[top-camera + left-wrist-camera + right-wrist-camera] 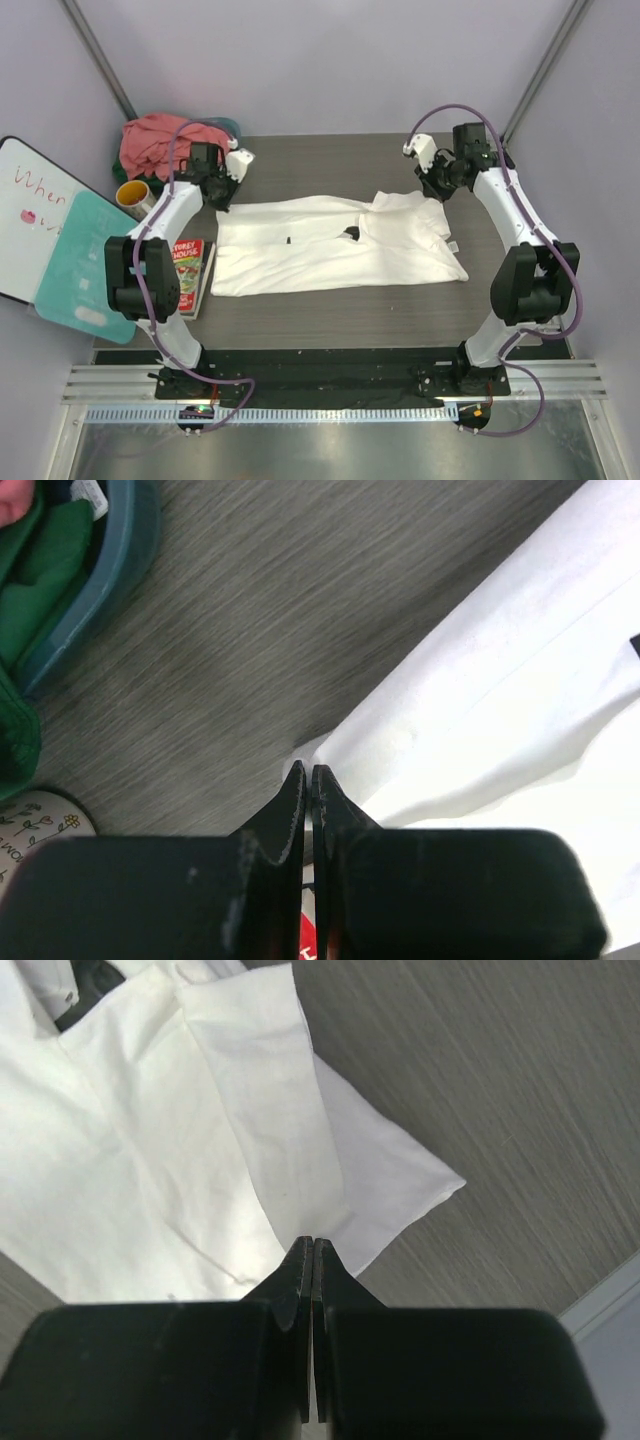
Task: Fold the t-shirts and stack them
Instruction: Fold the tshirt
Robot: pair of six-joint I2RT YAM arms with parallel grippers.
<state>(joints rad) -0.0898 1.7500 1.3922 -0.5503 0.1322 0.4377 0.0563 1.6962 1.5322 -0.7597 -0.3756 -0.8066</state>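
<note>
A white t-shirt (330,250) is stretched across the middle of the table, its far edge held up by both grippers, with a small black mark (288,240) on it. My left gripper (226,198) is shut on the shirt's far left corner (330,745); its jaws pinch the cloth. My right gripper (433,187) is shut on the far right sleeve edge (400,1190), with the cloth pinched. In the left wrist view the tips (307,772) stand at the cloth's corner; in the right wrist view they (313,1243) are on white cloth. A salmon-pink shirt (150,145) and a dark green shirt (40,590) are heaped in the basin.
The teal basin (115,570) stands at the far left corner. A patterned cup (135,195), a red book (188,265), a teal board (85,260) and a whiteboard (25,215) crowd the left edge. Bare grey tabletop (500,1080) surrounds the shirt.
</note>
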